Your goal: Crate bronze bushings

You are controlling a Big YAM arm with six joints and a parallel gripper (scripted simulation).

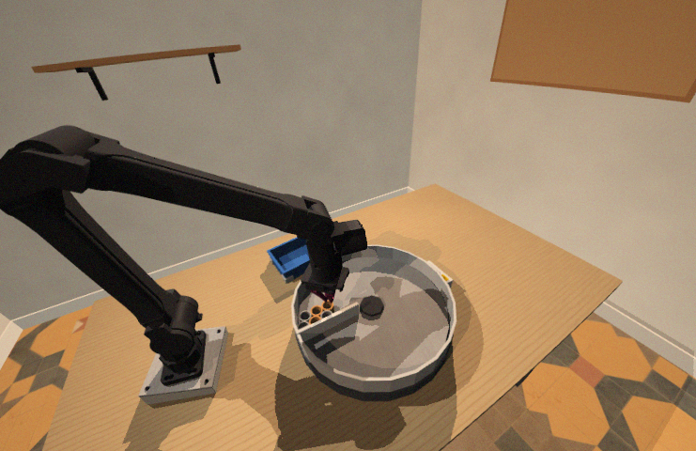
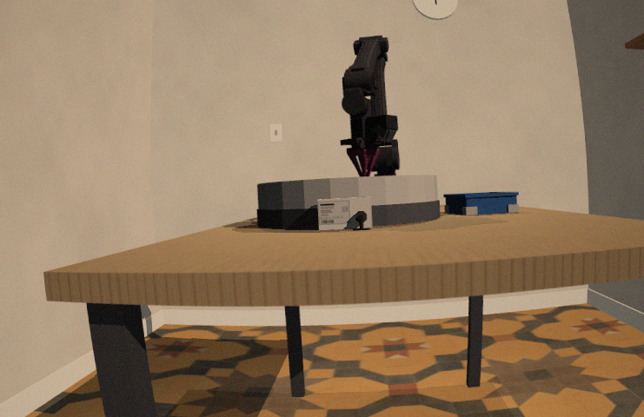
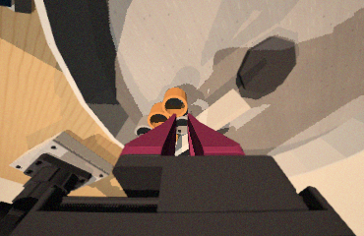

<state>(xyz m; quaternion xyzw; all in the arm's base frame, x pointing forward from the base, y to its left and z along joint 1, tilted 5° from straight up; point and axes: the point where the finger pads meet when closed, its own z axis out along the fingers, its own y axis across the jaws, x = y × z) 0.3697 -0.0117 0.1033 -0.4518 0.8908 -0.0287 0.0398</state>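
My gripper point(image 1: 330, 297) point(image 2: 364, 175) point(image 3: 182, 118) is shut to a narrow gap with nothing held. It points down over the bushings, inside the rim of the turning table point(image 1: 380, 381) point(image 2: 316, 195). One bronze bushing point(image 3: 175, 92) stands just beyond the fingertips. Another bronze bushing point(image 3: 153, 112) is beside it, and a third shows in the top view. A steel bushing point(image 3: 141, 127) stands at the group's outer end. Another steel bushing is partly hidden by the fingers. The blue crate point(image 1: 292, 258) point(image 2: 487, 203) stands behind the turning table, partly hidden by the arm; its visible inside is empty.
A pale divider wall point(image 1: 327, 319) stands right beside the bushings, running from the rim toward the dark hub point(image 1: 371, 305). The high rim surrounds the group. A white labelled box point(image 2: 334, 215) stands against the turning table's outside. The arm's base plate point(image 1: 217, 350) is at the left.
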